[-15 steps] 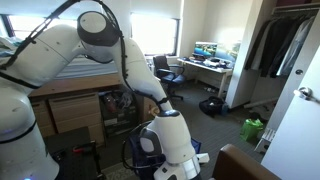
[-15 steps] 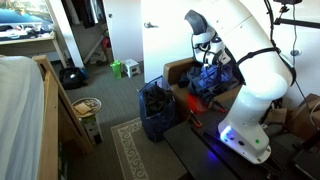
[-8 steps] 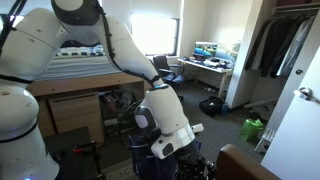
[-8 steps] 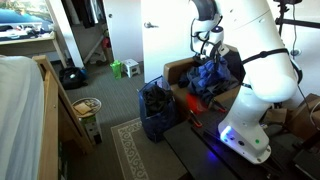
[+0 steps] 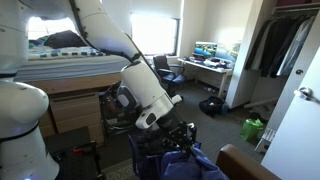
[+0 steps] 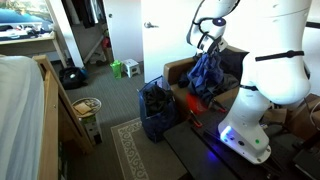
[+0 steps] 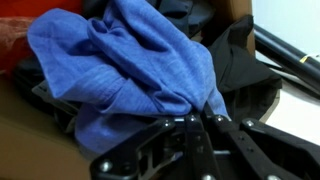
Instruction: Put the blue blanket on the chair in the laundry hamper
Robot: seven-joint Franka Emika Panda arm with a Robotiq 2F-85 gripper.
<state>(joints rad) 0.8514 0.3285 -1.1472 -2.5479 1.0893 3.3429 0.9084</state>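
Observation:
My gripper is shut on a bunch of the blue blanket, which hangs from the fingers. In an exterior view the blanket hangs below the gripper, its lower part still on the brown chair. In an exterior view the blanket shows low under the gripper. The dark laundry hamper stands on the floor next to the chair, with dark clothes in it.
A red cloth and dark clothes lie on the chair. A wooden bed frame, a small basket and a patterned rug are close by. A desk with monitors stands at the back.
My gripper has risen with the blue blanket, lifting part of it off the chair. The arm has swung upward in both exterior views.

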